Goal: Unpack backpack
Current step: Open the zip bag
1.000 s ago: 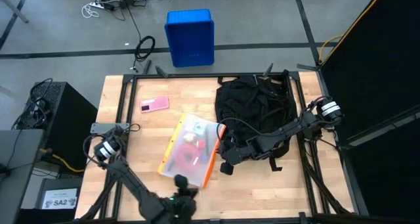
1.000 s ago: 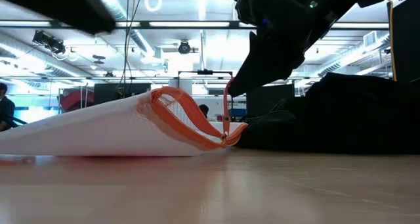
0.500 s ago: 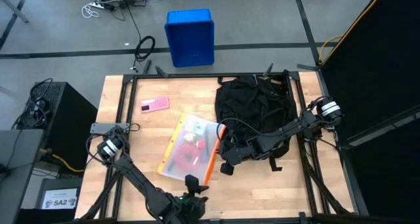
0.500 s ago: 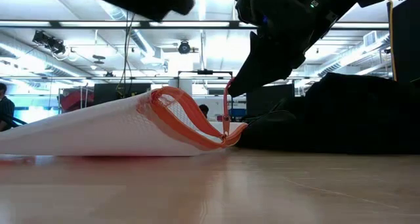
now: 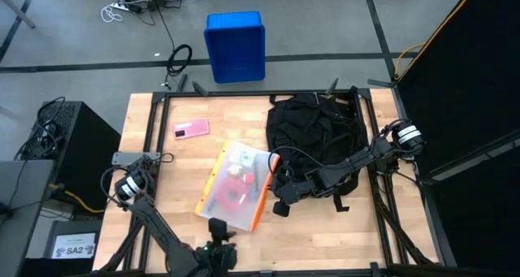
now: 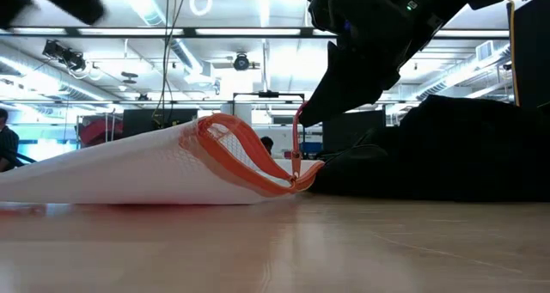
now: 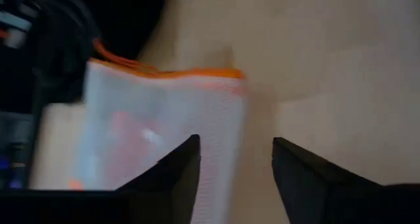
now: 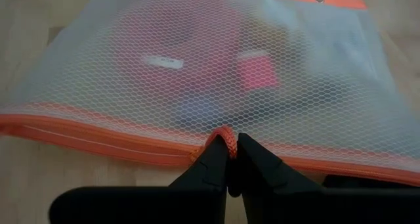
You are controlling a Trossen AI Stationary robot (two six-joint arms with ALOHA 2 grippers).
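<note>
Left to right: the left hand [image 5: 218, 227] is hovering with fingers spread at the counter's [image 5: 162, 188] near edge, just short of the mesh pouch [image 5: 236, 183]. A pink card [image 5: 191, 129] is lying well apart, toward the far left. The right hand [image 8: 228, 159] is pinching the pouch's orange loop [image 8: 224, 136]; that thin loop could slip free. The backpack [image 5: 313, 131] is resting at the far right, its straps crowding the right arm.

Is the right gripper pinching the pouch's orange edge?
No, the right gripper is shut on the orange cord loop on the zipper edge of the mesh pouch.
</note>
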